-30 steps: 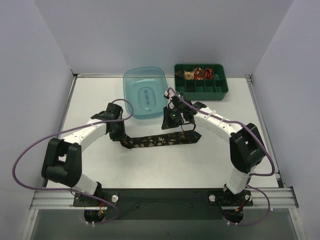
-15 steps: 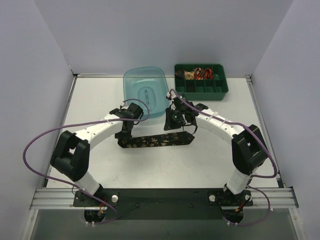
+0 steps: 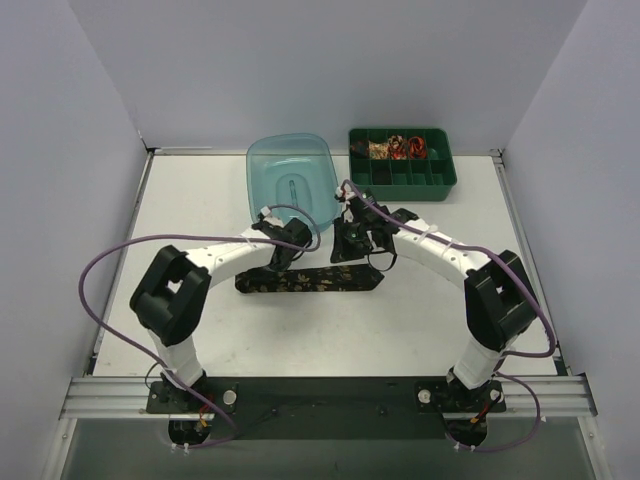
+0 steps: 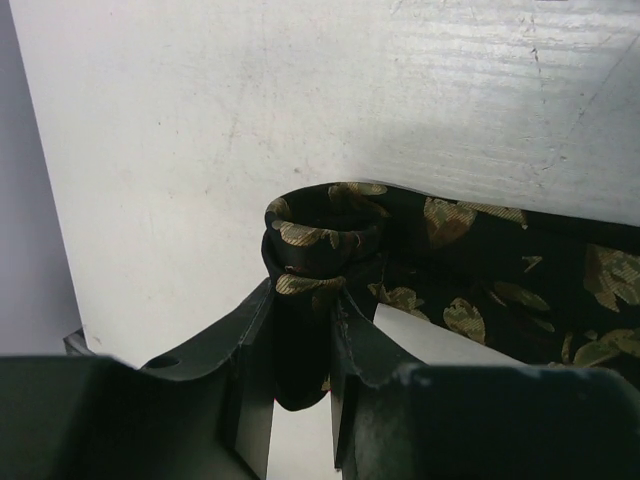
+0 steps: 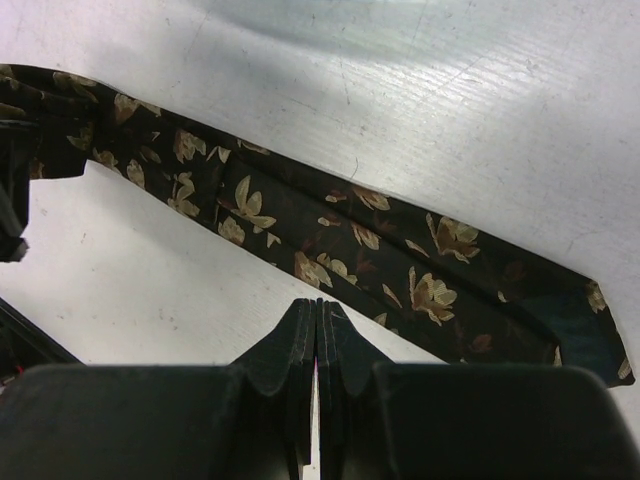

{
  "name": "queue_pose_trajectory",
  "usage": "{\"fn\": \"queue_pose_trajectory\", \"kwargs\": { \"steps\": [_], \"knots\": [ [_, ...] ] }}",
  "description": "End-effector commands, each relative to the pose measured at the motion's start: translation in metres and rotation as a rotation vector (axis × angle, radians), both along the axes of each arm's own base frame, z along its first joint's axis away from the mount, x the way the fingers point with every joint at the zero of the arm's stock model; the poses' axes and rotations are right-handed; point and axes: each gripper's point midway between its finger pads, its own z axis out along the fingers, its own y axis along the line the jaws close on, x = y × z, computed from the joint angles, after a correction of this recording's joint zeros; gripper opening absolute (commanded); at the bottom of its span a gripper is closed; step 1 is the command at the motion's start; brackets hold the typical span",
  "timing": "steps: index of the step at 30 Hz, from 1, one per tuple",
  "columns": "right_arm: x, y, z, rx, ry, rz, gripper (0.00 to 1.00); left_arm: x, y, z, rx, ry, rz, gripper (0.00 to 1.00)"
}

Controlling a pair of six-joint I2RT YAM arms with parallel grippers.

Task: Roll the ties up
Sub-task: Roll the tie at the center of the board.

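The black tie (image 3: 320, 279) with gold-tan flowers lies flat across the middle of the table, left to right. My left gripper (image 3: 281, 259) is at its left part. In the left wrist view the left gripper (image 4: 305, 300) is shut on a curled fold of the tie (image 4: 320, 235); the rest of the tie runs off to the right. My right gripper (image 3: 346, 246) is just behind the tie's right part. In the right wrist view the right gripper (image 5: 318, 306) is shut and empty, next to the edge of the tie (image 5: 330, 225).
A teal plastic tub (image 3: 258, 160) stands behind the grippers. A green compartment tray (image 3: 440, 185) at the back right holds small red and beige fabric coils (image 3: 397, 147). Purple cables loop over both arms. Grey walls stand on three sides.
My left gripper has moved to the right along the tie. The tie has shifted slightly left and looks shorter. My right gripper has hardly moved.
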Motion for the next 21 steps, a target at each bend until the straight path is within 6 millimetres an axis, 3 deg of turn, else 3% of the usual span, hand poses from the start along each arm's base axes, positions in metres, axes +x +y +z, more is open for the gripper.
{"fn": "queue_pose_trajectory", "kwargs": {
  "steps": [1, 12, 21],
  "knots": [
    [-0.003, -0.008, 0.014, 0.004, -0.029, -0.01, 0.01, 0.006, -0.005, 0.008, 0.136, -0.05, 0.004, 0.0],
    [-0.005, -0.026, 0.006, -0.026, -0.019, -0.048, 0.01, 0.009, -0.058, -0.024, 0.056, -0.033, -0.069, 0.0],
    [-0.004, -0.046, -0.004, -0.061, 0.003, -0.105, 0.01, 0.006, -0.082, -0.06, -0.074, 0.008, -0.095, 0.0]
  ]
}}
